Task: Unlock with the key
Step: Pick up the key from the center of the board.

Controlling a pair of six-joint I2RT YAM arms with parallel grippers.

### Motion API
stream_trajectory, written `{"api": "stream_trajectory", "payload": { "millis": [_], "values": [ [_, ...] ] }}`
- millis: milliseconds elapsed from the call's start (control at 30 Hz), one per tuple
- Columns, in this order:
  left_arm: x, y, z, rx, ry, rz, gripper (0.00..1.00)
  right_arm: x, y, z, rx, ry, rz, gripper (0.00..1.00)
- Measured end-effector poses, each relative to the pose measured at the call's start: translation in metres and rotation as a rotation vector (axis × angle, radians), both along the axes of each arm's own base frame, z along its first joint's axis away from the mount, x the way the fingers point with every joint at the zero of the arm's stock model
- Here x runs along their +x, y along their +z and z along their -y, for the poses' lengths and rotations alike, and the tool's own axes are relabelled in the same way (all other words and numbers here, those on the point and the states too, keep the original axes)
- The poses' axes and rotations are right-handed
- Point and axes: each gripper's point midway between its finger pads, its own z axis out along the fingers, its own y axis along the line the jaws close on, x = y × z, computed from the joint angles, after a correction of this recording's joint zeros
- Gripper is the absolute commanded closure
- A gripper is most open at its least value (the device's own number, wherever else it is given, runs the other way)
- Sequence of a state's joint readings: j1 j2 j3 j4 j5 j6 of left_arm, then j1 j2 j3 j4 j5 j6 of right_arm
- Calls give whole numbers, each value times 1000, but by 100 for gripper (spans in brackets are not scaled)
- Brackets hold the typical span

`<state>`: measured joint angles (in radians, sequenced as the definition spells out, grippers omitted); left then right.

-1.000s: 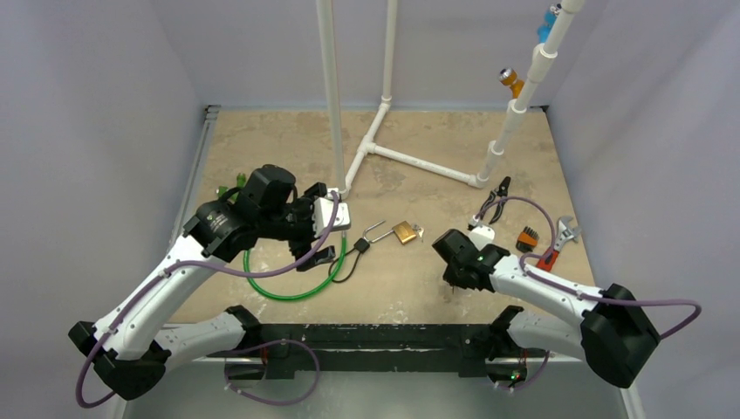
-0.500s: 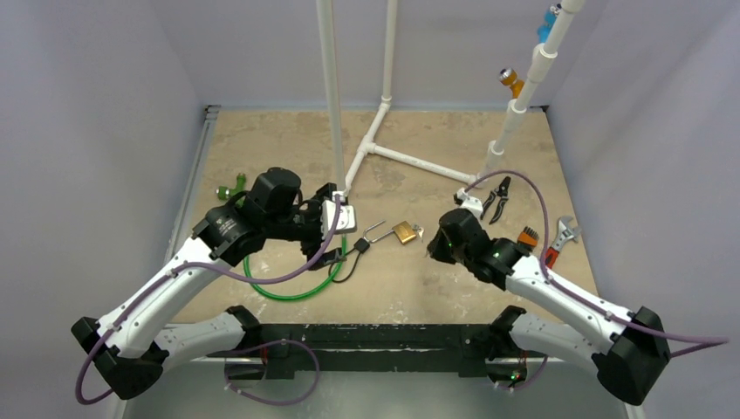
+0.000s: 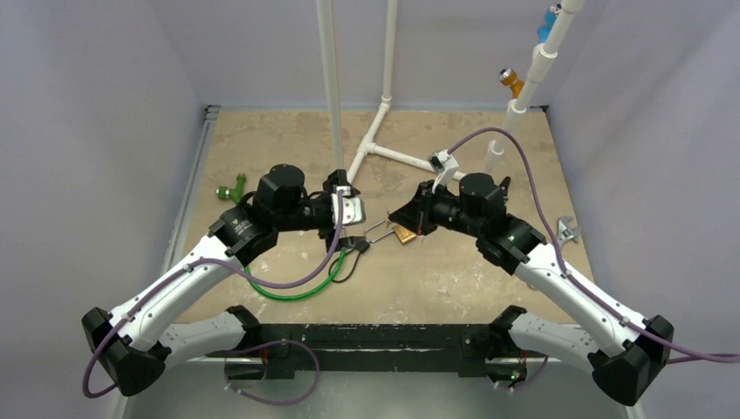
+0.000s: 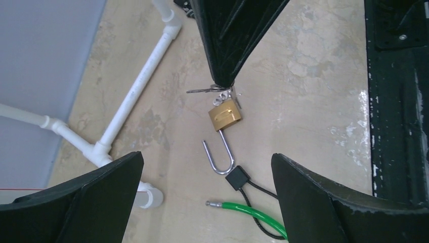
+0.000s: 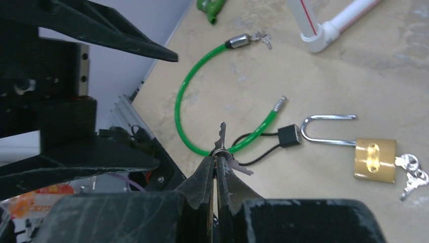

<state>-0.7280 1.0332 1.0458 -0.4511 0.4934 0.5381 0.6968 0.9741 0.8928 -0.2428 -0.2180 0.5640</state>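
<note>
Pinching keys (image 5: 221, 136), right pincer (image 5: 216, 162) high above brass padlock (image 5: 374, 160), any lettering seemingly too blurred

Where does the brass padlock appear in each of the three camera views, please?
Top external: brass padlock mid-table, just right of centre.
Left wrist: padlock at centre, shackle pointing down.
Right wrist: padlock at the right edge, shackle pointing left.
Shared landmark: the green cable, ending near the shackle.

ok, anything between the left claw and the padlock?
The green cable's end and the black cable loop. The padlock lies in the open, straight ahead of the open left claw. The right claw, shut on keys, is high above it.
</note>
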Motion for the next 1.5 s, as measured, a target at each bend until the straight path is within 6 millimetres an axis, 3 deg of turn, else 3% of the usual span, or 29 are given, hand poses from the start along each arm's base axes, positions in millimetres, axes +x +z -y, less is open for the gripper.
{"api": "stream_trajectory", "payload": {
  "millis": [333, 400, 567, 700, 800, 933, 1300, 1500],
  "values": [
    [8, 12, 4, 19, -66, 185, 15, -24, 32, -23, 146, 335, -20, 100],
    [5, 15, 5, 32, -106, 242, 17, -30, 35, -27, 150, 395, -24, 100],
    [-12, 24, 8, 59, -227, 414, 33, -40, 41, -34, 155, 521, -30, 100],
    [-30, 29, 8, 72, -326, 561, 36, -48, 42, -36, 156, 585, -49, 100],
    [-38, 31, 7, 87, -374, 633, 37, -52, 43, -36, 159, 615, -49, 100],
    [-44, 26, 6, 119, -425, 695, 45, -55, 42, -37, 162, 638, -58, 100],
    [-36, 11, 14, 208, -475, 728, 65, -63, 43, -36, 167, 679, -78, 100],
    [-31, 17, 17, 235, -476, 751, 78, -64, 41, -35, 160, 683, -80, 100]
  ]
}}
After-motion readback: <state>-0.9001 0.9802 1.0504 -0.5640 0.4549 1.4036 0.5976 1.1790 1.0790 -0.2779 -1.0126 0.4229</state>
